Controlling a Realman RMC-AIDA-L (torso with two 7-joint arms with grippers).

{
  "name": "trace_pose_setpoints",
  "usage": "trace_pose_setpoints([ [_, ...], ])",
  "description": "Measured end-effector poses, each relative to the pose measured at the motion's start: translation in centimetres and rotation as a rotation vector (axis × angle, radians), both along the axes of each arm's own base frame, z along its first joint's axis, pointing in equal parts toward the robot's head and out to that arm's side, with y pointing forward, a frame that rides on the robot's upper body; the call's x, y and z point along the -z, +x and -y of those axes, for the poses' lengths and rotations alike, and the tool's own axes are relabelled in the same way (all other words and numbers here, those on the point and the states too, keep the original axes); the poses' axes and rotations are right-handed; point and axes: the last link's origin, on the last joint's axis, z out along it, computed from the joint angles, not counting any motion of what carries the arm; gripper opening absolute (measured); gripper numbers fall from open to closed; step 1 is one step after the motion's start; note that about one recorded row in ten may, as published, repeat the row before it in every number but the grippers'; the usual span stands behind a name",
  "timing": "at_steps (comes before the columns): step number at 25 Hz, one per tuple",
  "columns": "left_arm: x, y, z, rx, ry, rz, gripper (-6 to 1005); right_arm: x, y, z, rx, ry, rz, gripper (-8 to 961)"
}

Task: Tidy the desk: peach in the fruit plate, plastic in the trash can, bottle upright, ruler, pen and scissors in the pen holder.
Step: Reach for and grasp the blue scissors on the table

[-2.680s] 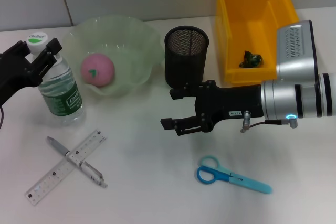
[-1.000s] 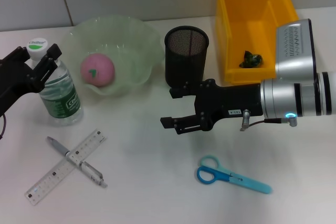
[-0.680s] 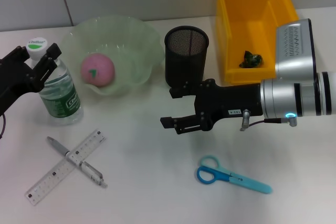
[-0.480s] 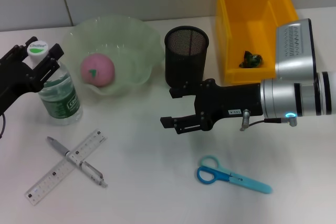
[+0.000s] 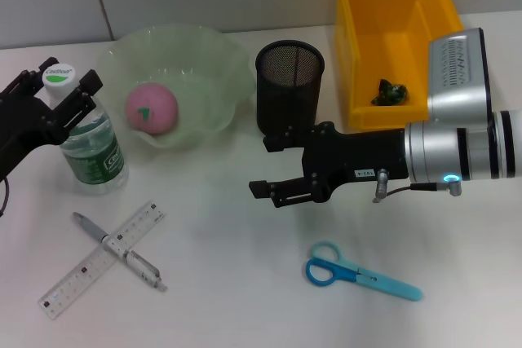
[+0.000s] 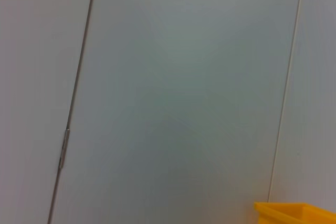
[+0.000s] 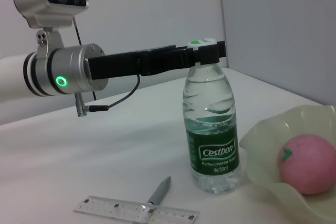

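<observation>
Bottle (image 5: 91, 141) is seen upright on the desk (image 5: 228, 283), just left of the plate (image 5: 214, 71). Left gripper (image 5: 59, 94) is positioned at the white cap (image 5: 57, 76), fingers (image 5: 87, 84) spread apart either side of it; whether the cap is touched cannot be told. In the right wrist view the same is shown: bottle (image 7: 214, 140) standing, left gripper (image 7: 202, 53) level with the cap. Peach (image 5: 151, 108) is seen inside the plate. Crumpled plastic (image 5: 391, 91) is lying in the yellow bin (image 5: 359, 46). Right gripper (image 5: 272, 169) is held above the desk just in front of the mesh holder (image 5: 289, 85), fingers (image 5: 273, 191) apart, nothing gripped. Ruler (image 5: 102, 258) and pen (image 5: 119, 250) are crossed on the desk near the front left, touching. Scissors (image 5: 359, 273) are flat on the desk at the front right, well apart from the holder. Left wrist view is filled by wall, with only a bin corner (image 6: 294, 213) visible.
</observation>
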Motion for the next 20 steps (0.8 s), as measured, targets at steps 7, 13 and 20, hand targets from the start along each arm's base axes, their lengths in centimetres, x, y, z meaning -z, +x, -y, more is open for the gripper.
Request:
trace_pose_setpoints([
  [7, -0.4, -0.2, 0.1, 0.000, 0.009, 0.008, 758, 0.0, 0.0, 0.0, 0.003, -0.001, -0.001, 811],
  [13, -2.5, -0.3, 0.8, 0.023, 0.033, 0.055, 818, -0.1, 0.2, 0.1, 0.013, 0.005, -0.010, 812],
  [20, -4.7, -0.4, 2.5, 0.065, -0.030, 0.087, 817, -0.2, 0.2, 0.0, 0.020, 0.009, -0.018, 811],
])
